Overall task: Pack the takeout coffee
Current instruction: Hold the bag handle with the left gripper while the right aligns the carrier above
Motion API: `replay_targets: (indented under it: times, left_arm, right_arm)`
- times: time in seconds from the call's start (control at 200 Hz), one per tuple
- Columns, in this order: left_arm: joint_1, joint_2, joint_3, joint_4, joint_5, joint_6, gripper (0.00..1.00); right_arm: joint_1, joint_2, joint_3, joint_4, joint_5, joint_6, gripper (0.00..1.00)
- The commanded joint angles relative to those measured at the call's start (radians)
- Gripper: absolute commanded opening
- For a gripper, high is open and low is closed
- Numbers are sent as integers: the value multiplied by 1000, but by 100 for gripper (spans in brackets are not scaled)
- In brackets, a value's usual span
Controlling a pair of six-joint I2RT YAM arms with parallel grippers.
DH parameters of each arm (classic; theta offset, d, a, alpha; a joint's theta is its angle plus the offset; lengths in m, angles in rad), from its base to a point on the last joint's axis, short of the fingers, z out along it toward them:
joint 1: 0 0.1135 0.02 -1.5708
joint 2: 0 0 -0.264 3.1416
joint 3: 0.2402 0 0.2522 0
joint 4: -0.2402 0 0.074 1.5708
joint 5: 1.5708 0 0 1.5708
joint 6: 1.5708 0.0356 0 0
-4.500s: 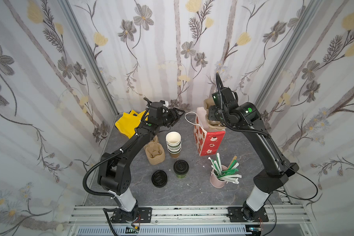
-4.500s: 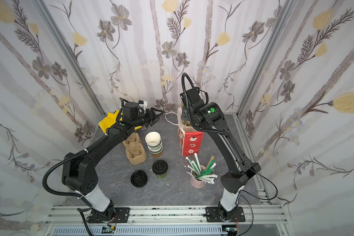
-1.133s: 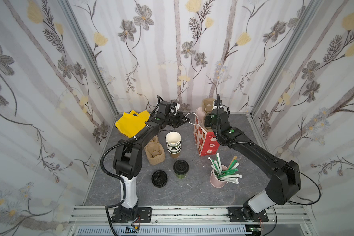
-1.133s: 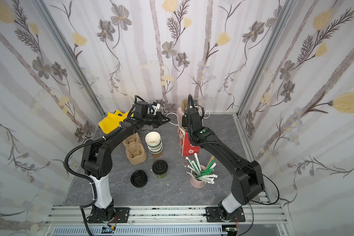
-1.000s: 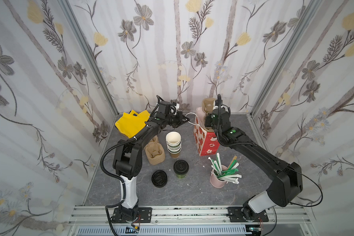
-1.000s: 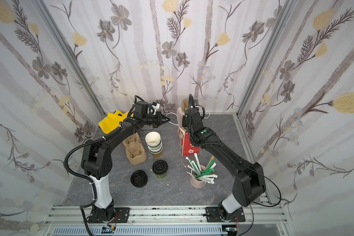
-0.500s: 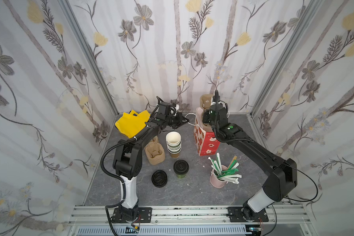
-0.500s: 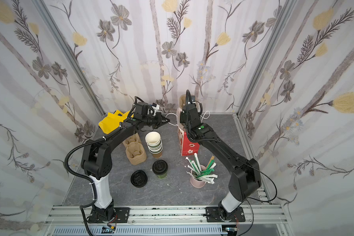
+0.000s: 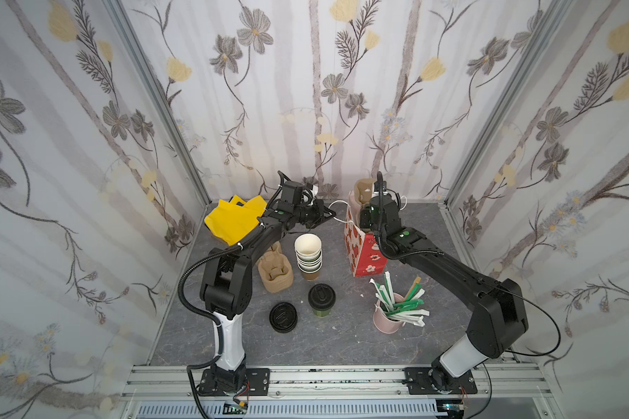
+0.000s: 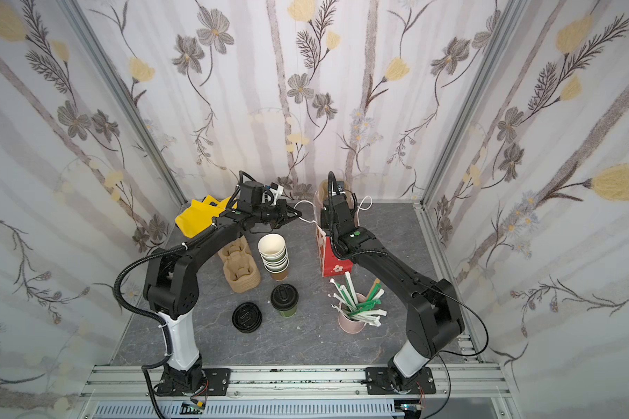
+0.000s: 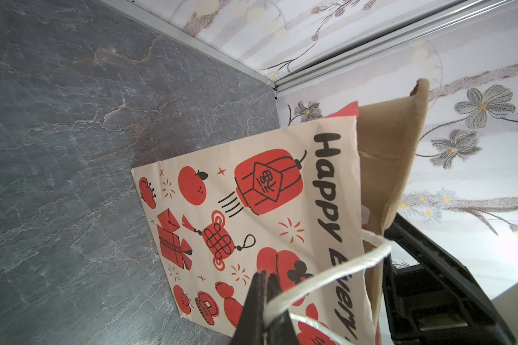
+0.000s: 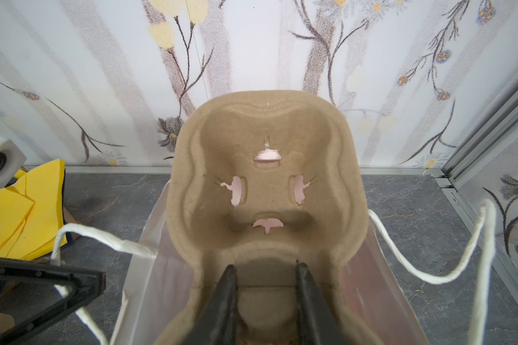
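Left gripper (image 11: pixel 263 295), jaws pinched tight, grips the white cord handle (image 11: pixel 326 273) of the red-printed paper bag (image 9: pixel 364 250), upper centre in both top views. R gripper (image 12: pixel 265 270), at a narrow gap, clamps the pulp cup carrier (image 12: pixel 266 143), which we see upright in the bag's mouth. We find the takeout coffee (image 9: pixel 321 300) lower centre on the table (image 9: pixel 342 344), upright w/ lid on, well apart from both grippers, just right of the loose black lids (image 9: pixel 283 317).
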Motion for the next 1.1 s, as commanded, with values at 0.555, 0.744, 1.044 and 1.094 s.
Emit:
replay_targets:
  times: [0.555, 0.744, 1.044, 1.094]
  left_arm:
    - [1, 3, 7, 21, -11, -6, 0]
    - [1, 1, 7, 22, -15, -9, 0]
    - [-2, -6, 1, 21, -21, -9, 0]
    - [-2, -7, -1, 21, -23, -10, 0]
  right_arm:
    - [14, -39, 29, -126, -34, 16, 29]
    - [21, -26, 57, -171, -52, 39, 29]
    - [27, 23, 129, -342, -64, 160, 28]
    - [28, 24, 136, -357, -64, 178, 28]
